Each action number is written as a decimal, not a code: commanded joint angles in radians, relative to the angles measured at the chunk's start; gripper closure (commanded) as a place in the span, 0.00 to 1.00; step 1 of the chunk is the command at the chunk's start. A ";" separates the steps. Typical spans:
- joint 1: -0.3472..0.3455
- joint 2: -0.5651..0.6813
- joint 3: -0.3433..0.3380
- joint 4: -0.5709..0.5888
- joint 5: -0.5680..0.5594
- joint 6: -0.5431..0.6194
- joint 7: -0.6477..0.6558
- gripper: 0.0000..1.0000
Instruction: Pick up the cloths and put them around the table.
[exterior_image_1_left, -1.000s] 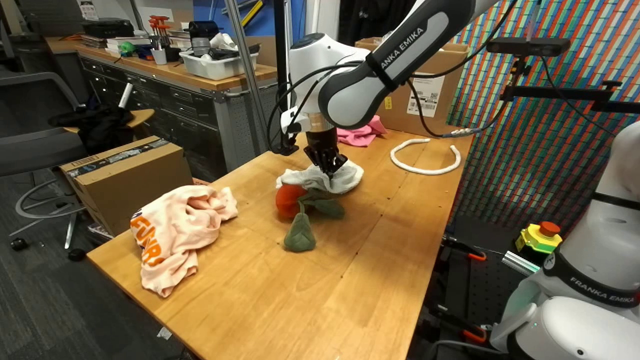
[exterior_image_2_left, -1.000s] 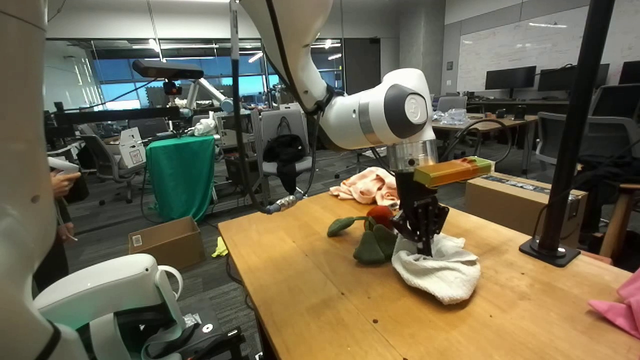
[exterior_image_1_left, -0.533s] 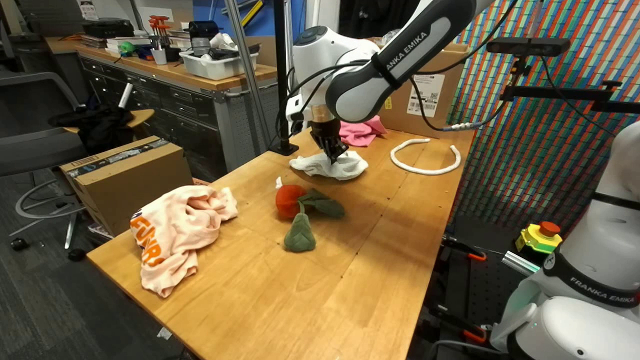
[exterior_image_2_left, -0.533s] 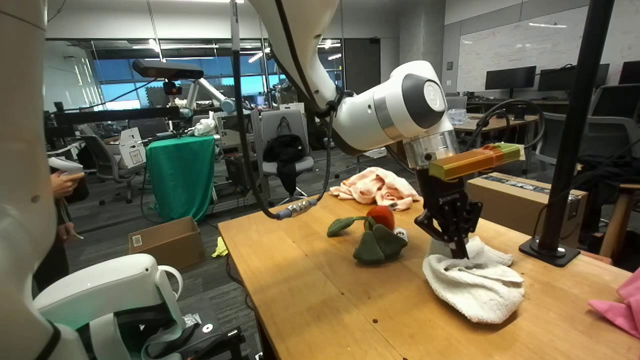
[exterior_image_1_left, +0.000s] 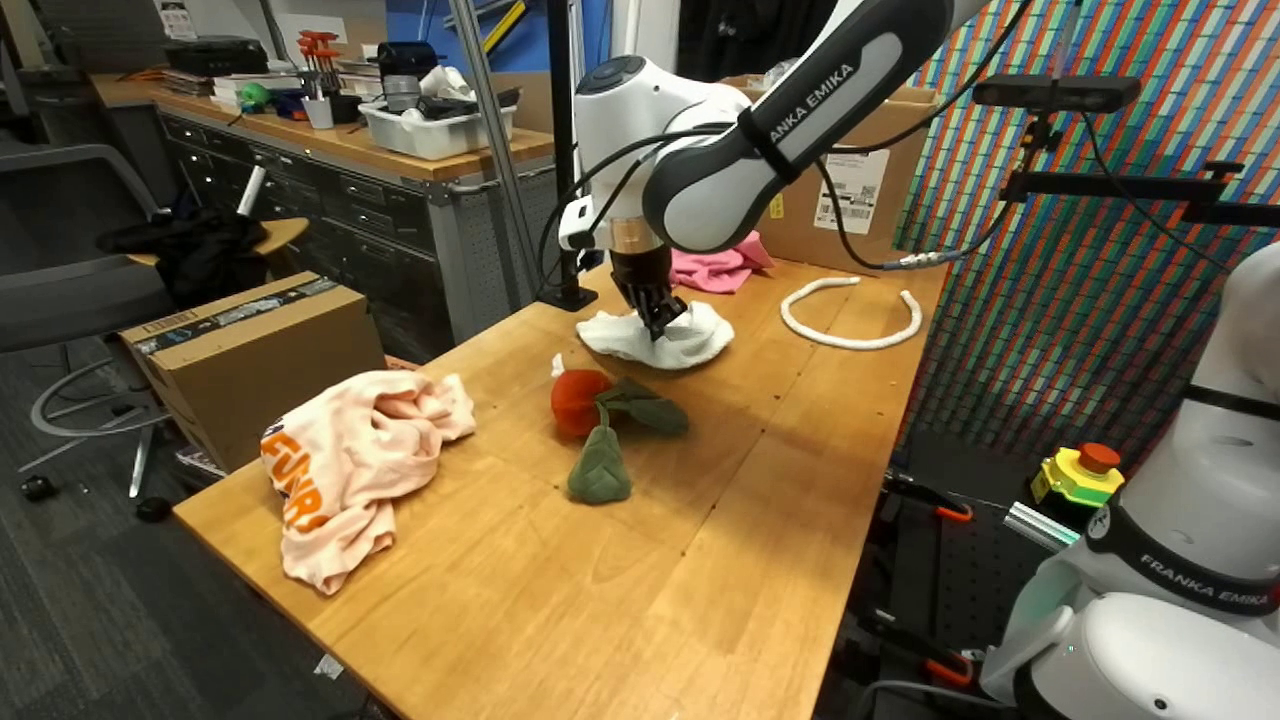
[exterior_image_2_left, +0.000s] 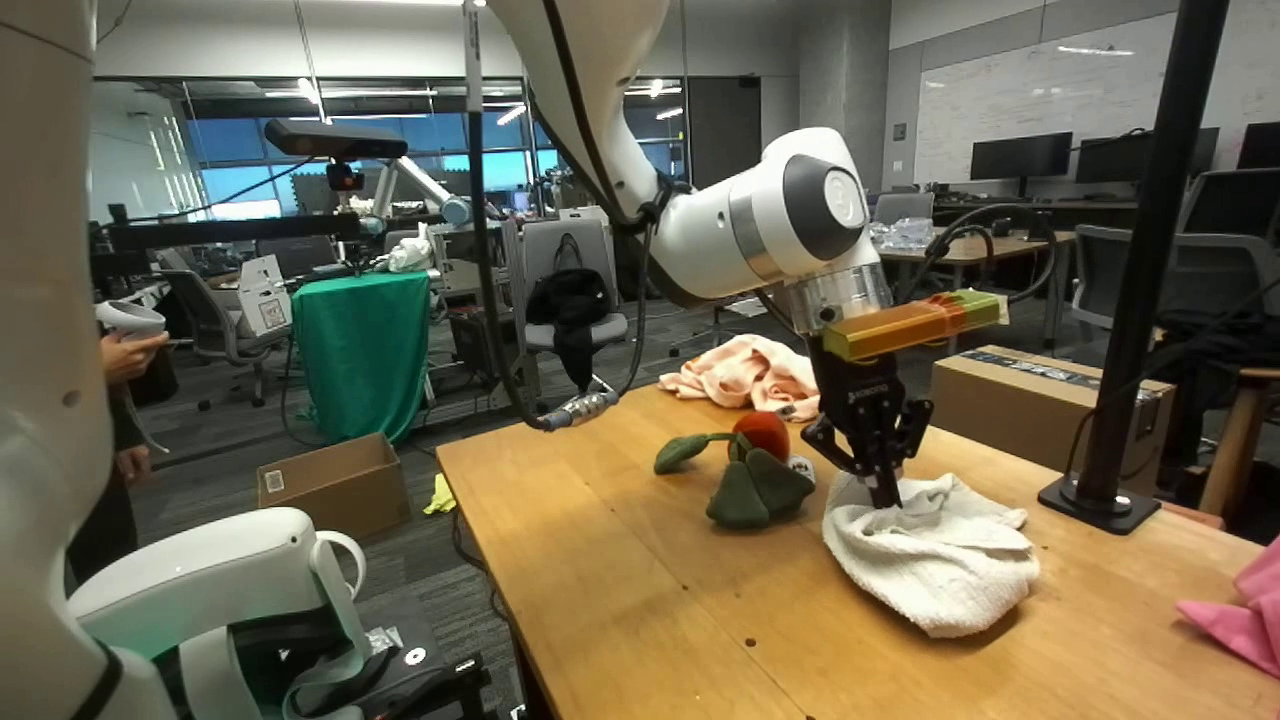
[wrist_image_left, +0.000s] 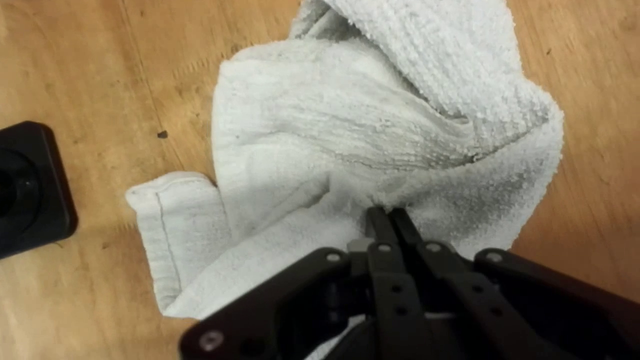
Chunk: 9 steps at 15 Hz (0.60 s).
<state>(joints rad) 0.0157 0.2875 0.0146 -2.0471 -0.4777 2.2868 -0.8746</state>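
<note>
In an exterior view: jaws, black, pointed down, tips set into the white cloth (exterior_image_1_left: 695, 345), which lies on the wooden bench (exterior_image_1_left: 620, 600). Robot arm (exterior_image_1_left: 790, 120), reaching in from upper right, wrist bent downward. Pink cloth (exterior_image_1_left: 722, 268), behind the arm and partly hidden by it. White open ring (exterior_image_1_left: 855, 344), right of the white cloth, apart. Red toy with green leaves (exterior_image_1_left: 580, 402), near the white cloth, apart. Peach cloth (exterior_image_1_left: 365, 460), crumpled, orange lettering, by the bench edge.

In an exterior view: jaws, slightly tilted. Orange-and-green block (exterior_image_2_left: 910, 325), on the wrist. Black post (exterior_image_2_left: 1140, 250), upright on the bench, near the white cloth.

Wrist view: jaws, entering from the bottom, all but together, pinching a gathered fold of the white cloth, the remainder spread in creases.
</note>
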 joint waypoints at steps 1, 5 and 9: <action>0.000 -0.008 0.024 0.003 0.049 -0.004 0.019 0.97; 0.008 -0.021 0.023 0.002 0.030 -0.018 0.057 0.68; 0.016 -0.052 0.015 0.006 -0.006 -0.049 0.104 0.45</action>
<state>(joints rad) 0.0184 0.2783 0.0365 -2.0447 -0.4541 2.2796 -0.8122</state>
